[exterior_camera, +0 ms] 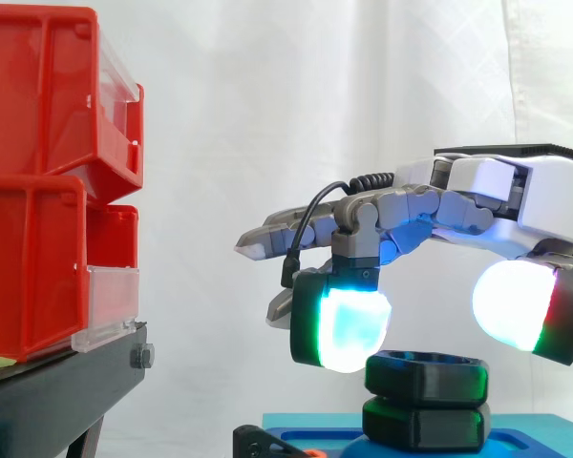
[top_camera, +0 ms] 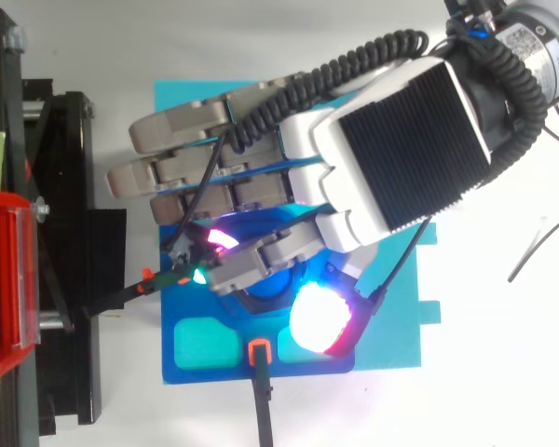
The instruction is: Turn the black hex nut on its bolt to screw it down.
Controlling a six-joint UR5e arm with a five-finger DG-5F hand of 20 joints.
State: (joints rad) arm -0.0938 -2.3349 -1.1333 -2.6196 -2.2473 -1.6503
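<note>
Side view: my hand [exterior_camera: 492, 186] hovers over the black hex nut [exterior_camera: 426, 376], fingers spread, one glowing pad on either side, gripping nothing; nut sits above the blue plate [top_camera: 401, 326]

The robot hand [exterior_camera: 497, 186] hangs palm-down, most fingers [exterior_camera: 286, 229] outstretched, a finger and the thumb angled downward.

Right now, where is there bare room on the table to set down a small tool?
Bare: the white table past the cyan sheet, away from the black stand. Crowded: around the nut under the hand, and between sheet and stand.
</note>
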